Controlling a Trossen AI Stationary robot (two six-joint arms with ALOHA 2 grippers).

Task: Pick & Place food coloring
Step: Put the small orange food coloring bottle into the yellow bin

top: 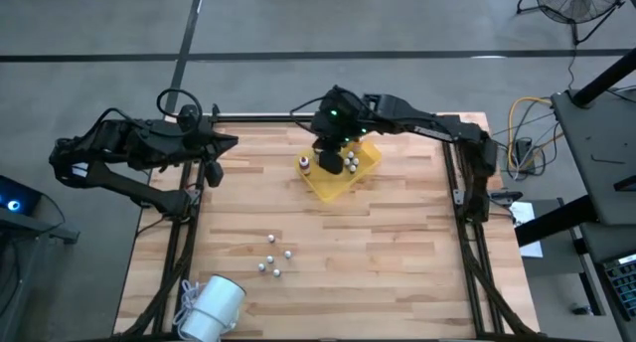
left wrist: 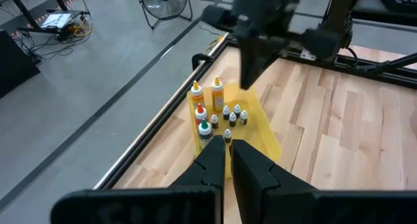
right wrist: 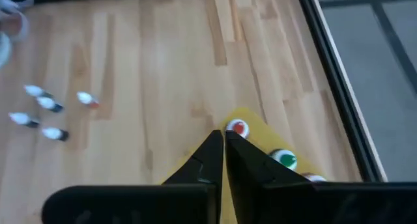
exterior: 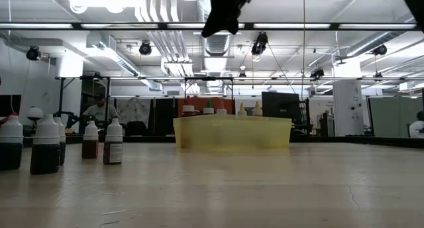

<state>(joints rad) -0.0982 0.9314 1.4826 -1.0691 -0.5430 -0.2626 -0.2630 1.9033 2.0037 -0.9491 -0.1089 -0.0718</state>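
Food coloring bottles with a red [left wrist: 201, 112], a green [left wrist: 204, 127], a yellow [left wrist: 195, 90] and an orange cap [left wrist: 217, 90] stand upright in the yellow tray [top: 360, 173] at the table's far middle. Several tiny dark white-capped bottles [left wrist: 235, 112] stand beside them. Several more white-capped bottles [top: 270, 256] stand on their bases on the bare table nearer the front [exterior: 45, 146]. My right gripper [top: 326, 159] hangs shut and empty above the tray's left end [right wrist: 223, 142]. My left gripper [left wrist: 228, 152] waits shut at the far left [top: 227, 141].
A white roll-like object [top: 212, 307] lies at the table's near left corner. Black frame rails [top: 462, 183] run along the table's edges. Bare wood lies between the tray and the loose bottles and across the right half. A person [exterior: 99, 109] sits in the room behind.
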